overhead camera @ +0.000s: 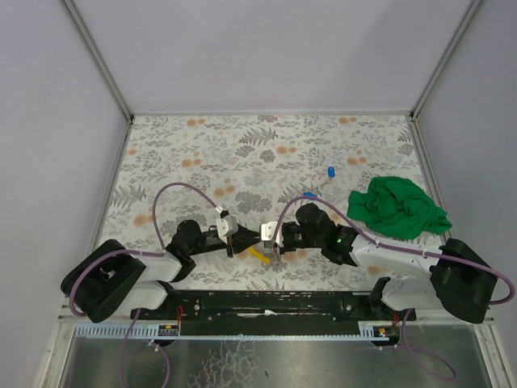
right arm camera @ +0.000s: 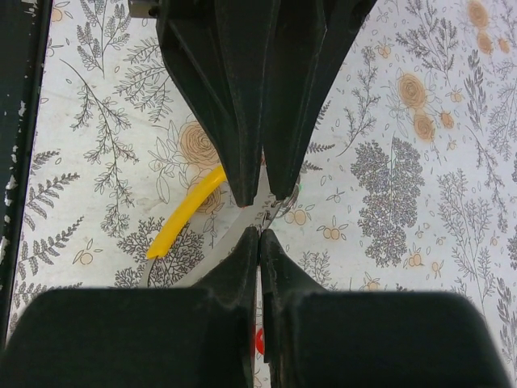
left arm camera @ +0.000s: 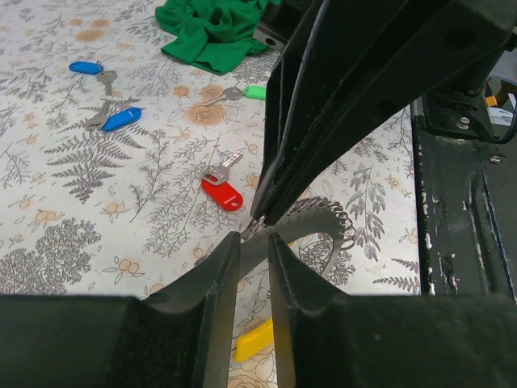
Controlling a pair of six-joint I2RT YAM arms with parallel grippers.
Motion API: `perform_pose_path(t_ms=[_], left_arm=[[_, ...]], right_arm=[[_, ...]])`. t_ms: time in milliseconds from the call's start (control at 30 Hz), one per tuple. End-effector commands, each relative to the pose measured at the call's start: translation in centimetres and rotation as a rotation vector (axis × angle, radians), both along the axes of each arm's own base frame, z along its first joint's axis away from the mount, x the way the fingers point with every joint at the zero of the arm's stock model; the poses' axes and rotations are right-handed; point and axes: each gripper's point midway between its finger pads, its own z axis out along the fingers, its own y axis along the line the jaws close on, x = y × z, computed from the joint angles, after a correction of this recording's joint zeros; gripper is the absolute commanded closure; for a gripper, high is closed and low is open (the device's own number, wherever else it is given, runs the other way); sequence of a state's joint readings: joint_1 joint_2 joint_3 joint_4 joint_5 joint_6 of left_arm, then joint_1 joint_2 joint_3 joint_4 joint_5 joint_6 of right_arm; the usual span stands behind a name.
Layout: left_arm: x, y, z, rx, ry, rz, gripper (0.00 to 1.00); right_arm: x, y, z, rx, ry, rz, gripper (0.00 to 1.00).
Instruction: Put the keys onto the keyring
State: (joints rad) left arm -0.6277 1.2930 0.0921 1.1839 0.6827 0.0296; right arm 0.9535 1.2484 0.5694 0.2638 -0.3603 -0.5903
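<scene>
Right gripper [right arm camera: 258, 236] pinched shut on the keyring [right arm camera: 266, 214] at near centre, left gripper [left arm camera: 255, 246] a slit apart against it, its hold not discernible; red-tagged key [left arm camera: 220, 188] lies loose farther out; I judge the thin ring may twist free if either arm tugs.

1. The floral-patterned tabletop [overhead camera: 242, 145] is carrying a crumpled green cloth [overhead camera: 397, 208] at its right side.
2. A blue-tagged key [left arm camera: 85, 68] is lying near a second blue-tagged key [left arm camera: 121, 119].
3. A red-tagged key [left arm camera: 221, 191] and a green-tagged key [left arm camera: 242, 93] are lying apart.
</scene>
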Motion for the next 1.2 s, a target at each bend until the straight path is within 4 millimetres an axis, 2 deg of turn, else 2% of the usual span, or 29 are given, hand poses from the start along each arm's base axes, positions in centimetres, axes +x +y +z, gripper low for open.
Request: perform_pose_path(t_ms=[0, 433, 700, 1000, 1167], left_arm=[[0.1, -1.1, 1.9, -0.021, -0.127, -0.063, 0.81], [0.5, -1.7, 0.6, 0.049, -0.117, -0.045, 0.82], [1.2, -1.8, -0.1, 0.096, -0.106, -0.012, 0.91], [1.2, -2.0, -0.4, 0.116, -0.101, -0.013, 0.9], [1.3, -2.1, -0.7, 0.135, -0.096, -0.009, 1.0]], right_arm=[[0.4, 1.1, 3.1, 0.111, -0.045, 0.018, 1.0], [0.0, 1.1, 3.4, 0.127, -0.043, 0.029, 1.0], [-0.2, 1.0, 3.6, 0.136, -0.043, 0.033, 1.0], [-0.3, 0.9, 3.8, 0.142, -0.045, 0.034, 1.0], [-0.2, 0.9, 4.0, 0.147, -0.049, 0.031, 1.0]])
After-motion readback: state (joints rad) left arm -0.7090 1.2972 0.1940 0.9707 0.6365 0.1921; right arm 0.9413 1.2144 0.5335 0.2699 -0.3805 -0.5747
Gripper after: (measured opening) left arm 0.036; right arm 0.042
